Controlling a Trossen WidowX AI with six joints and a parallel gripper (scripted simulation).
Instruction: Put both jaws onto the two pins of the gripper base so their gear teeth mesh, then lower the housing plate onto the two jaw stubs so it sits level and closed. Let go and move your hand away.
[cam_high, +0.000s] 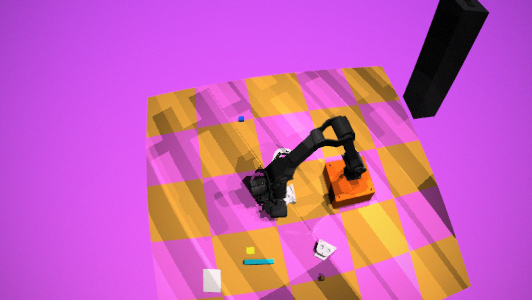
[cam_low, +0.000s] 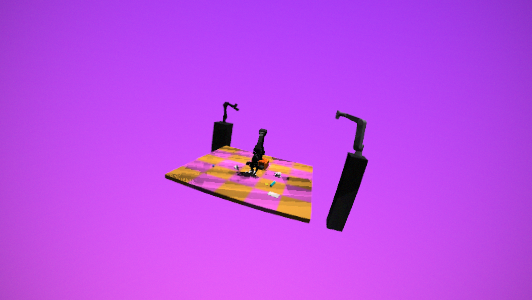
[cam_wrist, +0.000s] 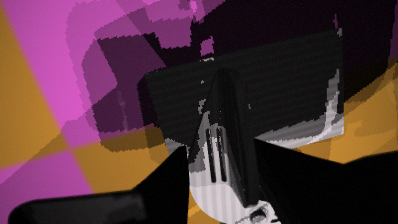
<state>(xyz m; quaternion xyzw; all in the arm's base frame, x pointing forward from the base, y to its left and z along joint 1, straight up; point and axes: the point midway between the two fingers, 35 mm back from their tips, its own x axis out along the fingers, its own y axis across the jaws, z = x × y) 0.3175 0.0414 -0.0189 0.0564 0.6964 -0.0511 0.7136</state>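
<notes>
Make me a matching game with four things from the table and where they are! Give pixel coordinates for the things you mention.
Things:
1. blue cube (cam_high: 241, 119)
2. orange box (cam_high: 350, 192) (cam_low: 264, 163)
3. yellow block (cam_high: 250, 250)
4. black hand (cam_wrist: 216, 149)

Places or states:
A. right beside the thin blue-green bar (cam_high: 258, 262) (cam_low: 272, 184)
B. shut on something
C. under the arm's foot (cam_high: 354, 172)
D. away from the other small things

Right pairs: 1-D, 2-C, 3-A, 4-B

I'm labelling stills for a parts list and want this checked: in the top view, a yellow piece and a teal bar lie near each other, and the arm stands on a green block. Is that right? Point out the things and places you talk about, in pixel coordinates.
Not quite: the block (cam_high: 345, 196) under the arm (cam_high: 305, 147) is orange, as the top view shows. The yellow piece (cam_high: 250, 250) and the teal bar (cam_high: 258, 261) do lie near each other.
</notes>
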